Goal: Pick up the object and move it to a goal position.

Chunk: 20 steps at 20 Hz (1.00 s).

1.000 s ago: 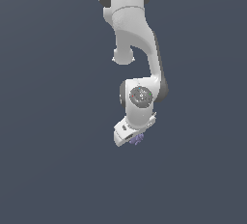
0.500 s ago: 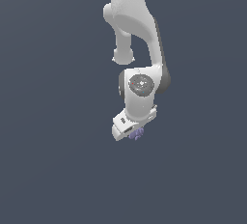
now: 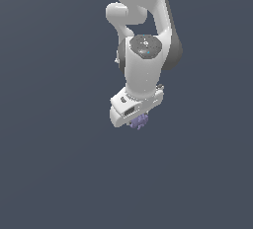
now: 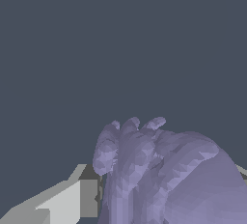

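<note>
The object [image 3: 140,121] is a small lavender-purple knobbly blob that peeks out under the white gripper [image 3: 137,119] in the exterior view. The gripper is shut on it and holds it against the plain dark grey background. In the wrist view the object [image 4: 159,175] fills the near part of the picture, with one grey finger [image 4: 72,199] beside it; the other finger is mostly hidden behind the blob. No goal marker shows in either view.
The white arm [image 3: 146,40] hangs down from the top of the exterior view. The plain dark grey background [image 3: 49,164] surrounds it, with no other objects in view.
The arm has swung toward the camera and appears larger, and the wrist has turned. The gripper stays shut on the object throughout.
</note>
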{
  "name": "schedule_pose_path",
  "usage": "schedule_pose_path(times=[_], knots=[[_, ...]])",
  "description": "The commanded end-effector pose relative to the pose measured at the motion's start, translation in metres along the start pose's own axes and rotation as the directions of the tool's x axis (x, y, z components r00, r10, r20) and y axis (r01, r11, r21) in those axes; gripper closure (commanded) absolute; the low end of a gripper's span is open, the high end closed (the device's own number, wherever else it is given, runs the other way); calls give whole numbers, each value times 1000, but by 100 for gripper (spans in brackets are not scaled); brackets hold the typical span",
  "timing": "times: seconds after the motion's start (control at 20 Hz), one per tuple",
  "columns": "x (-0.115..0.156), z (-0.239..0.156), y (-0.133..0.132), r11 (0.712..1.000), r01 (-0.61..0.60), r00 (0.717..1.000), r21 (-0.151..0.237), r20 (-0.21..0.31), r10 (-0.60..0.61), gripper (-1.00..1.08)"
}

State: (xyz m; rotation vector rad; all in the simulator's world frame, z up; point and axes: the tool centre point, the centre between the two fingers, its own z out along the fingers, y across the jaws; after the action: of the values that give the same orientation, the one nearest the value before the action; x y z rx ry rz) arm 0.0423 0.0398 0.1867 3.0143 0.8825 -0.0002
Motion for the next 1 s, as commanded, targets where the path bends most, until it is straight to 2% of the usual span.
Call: schedule_pose_path(times=[0.0,0.5,0.95], knots=[[-5,-30,-1,1000,1,1000,0,0,-1,108],[-20,-128,-1,1000,1,1000,1,0,-1,108],[-24,-166,1,1000,0,1000,1,0,0,108]])
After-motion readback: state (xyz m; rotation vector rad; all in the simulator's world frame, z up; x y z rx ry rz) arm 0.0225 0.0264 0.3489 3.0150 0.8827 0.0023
